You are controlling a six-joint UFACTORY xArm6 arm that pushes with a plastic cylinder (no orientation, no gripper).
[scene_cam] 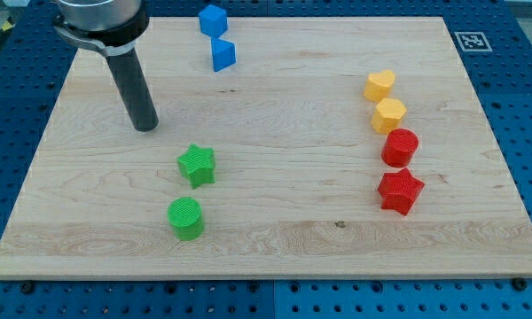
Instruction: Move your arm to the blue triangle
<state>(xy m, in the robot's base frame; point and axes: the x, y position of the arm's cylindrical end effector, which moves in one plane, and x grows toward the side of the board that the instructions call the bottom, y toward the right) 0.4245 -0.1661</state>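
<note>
Blue triangle (222, 55) at board (293, 239) top, just below blue cube (212, 19), nearly touching | rod tip (145, 127) down-left of it, well apart, touching nothing | no pincer on this rig, just a bare rod | block looks light, rigid plastic, likely slides easily; approach its lower-left face | green star (197, 166) clear of that path

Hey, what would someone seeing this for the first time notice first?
Probably my tip, the end of a dark rod standing on the wooden board at the view's upper left. Next, the blue triangle toward the top, right of my tip, and the yellow and red blocks lined up at the right.
</note>
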